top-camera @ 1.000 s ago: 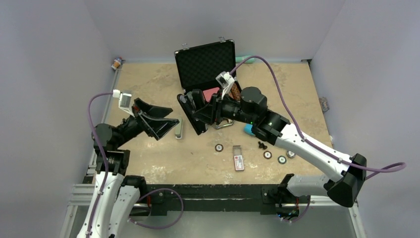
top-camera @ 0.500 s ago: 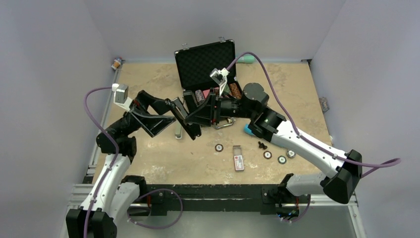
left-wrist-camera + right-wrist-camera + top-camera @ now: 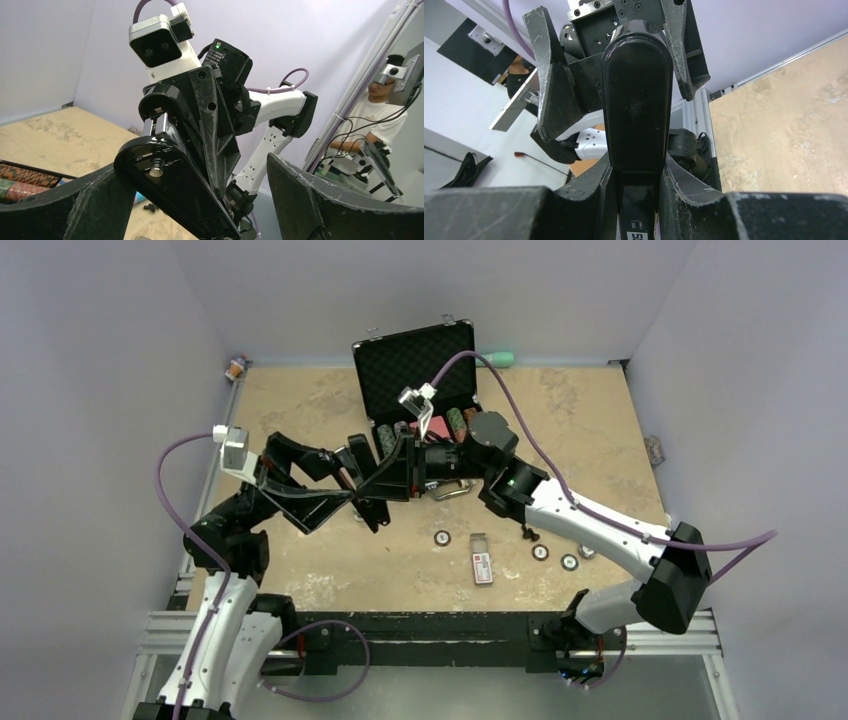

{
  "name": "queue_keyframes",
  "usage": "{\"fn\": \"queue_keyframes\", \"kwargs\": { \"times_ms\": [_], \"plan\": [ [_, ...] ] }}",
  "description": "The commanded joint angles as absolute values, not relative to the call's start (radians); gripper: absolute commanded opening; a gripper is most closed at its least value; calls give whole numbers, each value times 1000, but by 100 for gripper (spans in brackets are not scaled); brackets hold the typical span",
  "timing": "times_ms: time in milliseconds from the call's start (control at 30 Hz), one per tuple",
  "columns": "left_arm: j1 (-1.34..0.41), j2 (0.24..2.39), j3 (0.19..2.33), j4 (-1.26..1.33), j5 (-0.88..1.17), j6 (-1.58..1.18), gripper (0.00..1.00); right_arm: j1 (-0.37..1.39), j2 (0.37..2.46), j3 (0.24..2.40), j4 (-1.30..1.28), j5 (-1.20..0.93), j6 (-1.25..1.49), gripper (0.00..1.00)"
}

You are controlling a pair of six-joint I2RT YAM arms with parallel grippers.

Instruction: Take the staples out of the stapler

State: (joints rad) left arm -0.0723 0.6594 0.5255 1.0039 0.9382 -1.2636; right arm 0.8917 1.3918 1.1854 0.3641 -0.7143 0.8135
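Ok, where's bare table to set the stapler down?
Bare: far left, between the case and the table edge; far right, beyond the case; and the near-left corner. Crowded: front right, with the discs and staple box, and the middle, around the stapler.

no legible text, stapler (image 3: 637, 115) print blurred

**A:** so what's actually in there, count-wise?

**B:** 2 robot arms (image 3: 225, 540) (image 3: 590, 525), 1 stapler (image 3: 638, 100), 1 open black case (image 3: 415, 355), 4 small round discs (image 3: 442, 537) (image 3: 541, 552) (image 3: 569, 562) (image 3: 588, 551), 1 little red-and-white box (image 3: 483, 567), 1 metal clip (image 3: 452, 490) near the case.

**A:** anyone else around?

**B:** yeah, 1 guy in a white shirt (image 3: 380, 107) off to the side, from where i'm standing.
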Motion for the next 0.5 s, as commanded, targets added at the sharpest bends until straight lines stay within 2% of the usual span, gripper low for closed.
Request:
{"fn": "queue_keyframes", "kwargs": {
  "times_ms": [0, 100, 267, 467],
  "plan": [
    [-71, 627, 529, 908, 925, -1148, 97, 898, 1381, 1217, 511, -745, 861, 0],
    [-72, 615, 524, 857, 911, -1117, 95, 900, 1376, 1212, 531, -750, 871, 0],
    [-71, 608, 526, 838, 891, -1122, 83, 903, 1373, 1203, 537, -753, 869, 0],
    [-71, 632, 485, 878, 850, -1168, 79, 920, 1387, 1214, 508, -728, 827, 0]
  ]
}}
